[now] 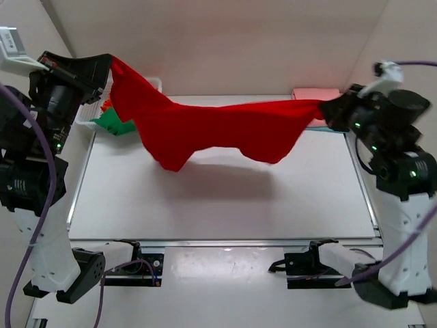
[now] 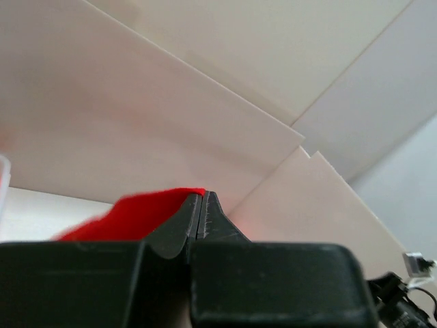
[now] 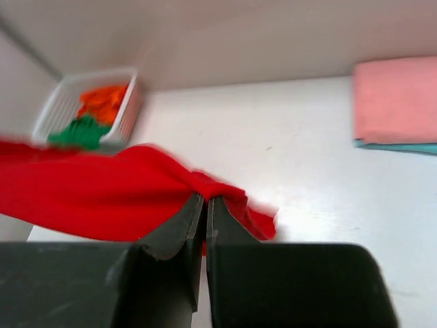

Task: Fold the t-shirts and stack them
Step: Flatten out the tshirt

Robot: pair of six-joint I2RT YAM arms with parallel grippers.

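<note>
A bright red t-shirt (image 1: pixel 218 130) hangs stretched in the air above the white table, held at both ends. My left gripper (image 1: pixel 109 63) is shut on its left end, up at the back left; the cloth shows beside the jaws in the left wrist view (image 2: pixel 136 212). My right gripper (image 1: pixel 322 109) is shut on its right end; the red cloth (image 3: pixel 102 191) bunches at the jaw tips. A green t-shirt (image 1: pixel 113 121) and an orange t-shirt (image 3: pixel 102 101) lie in the basket. A folded salmon pink t-shirt (image 3: pixel 396 99) lies on a light blue t-shirt (image 3: pixel 403 147) at the back right.
The white lattice basket (image 3: pixel 56 109) stands at the table's back left corner, partly behind the red shirt. The white table (image 1: pixel 218 205) is walled by beige panels at the back and sides. Both arm bases sit at the near edge.
</note>
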